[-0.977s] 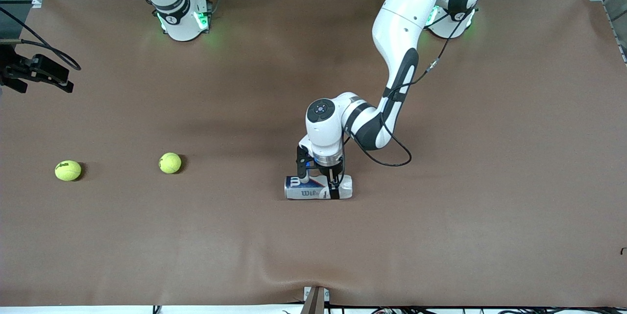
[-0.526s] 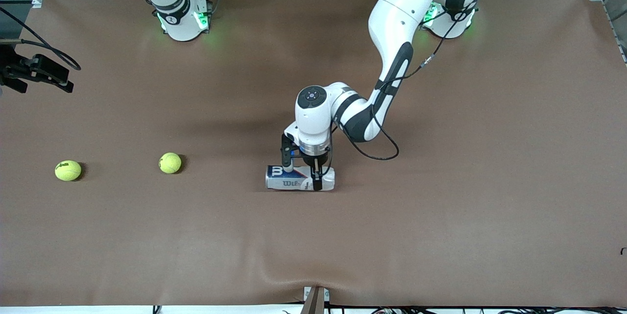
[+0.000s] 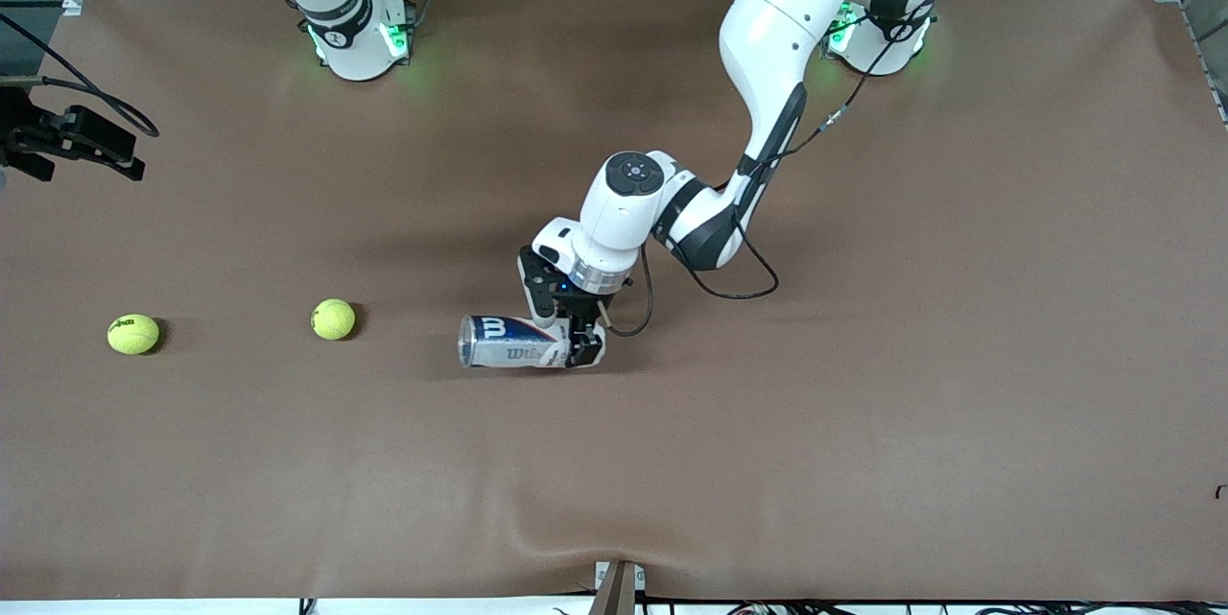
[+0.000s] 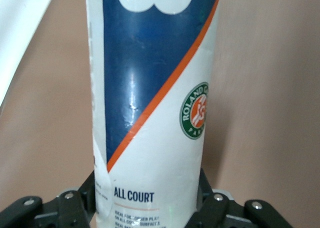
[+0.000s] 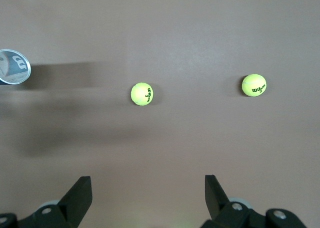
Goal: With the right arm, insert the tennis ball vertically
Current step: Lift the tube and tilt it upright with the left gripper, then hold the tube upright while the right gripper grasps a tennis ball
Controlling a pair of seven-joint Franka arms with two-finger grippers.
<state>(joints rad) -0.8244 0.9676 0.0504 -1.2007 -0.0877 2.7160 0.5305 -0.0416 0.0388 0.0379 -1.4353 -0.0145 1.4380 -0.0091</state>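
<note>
Brown table (image 3: 863, 404), two tennis balls (image 3: 333, 319) beside gripped can (image 3: 504, 342)

"ALL COURT" and "ROLAND" on the ball can (image 4: 152, 112); "Wilson 3" on a tennis ball (image 5: 142, 93)

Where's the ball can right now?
The ball can is held by the left gripper over mid-table, its open end toward the nearest tennis ball.

open table around both balls (image 3: 333, 319) | can (image 3: 508, 342) well apart, seemingly
</note>
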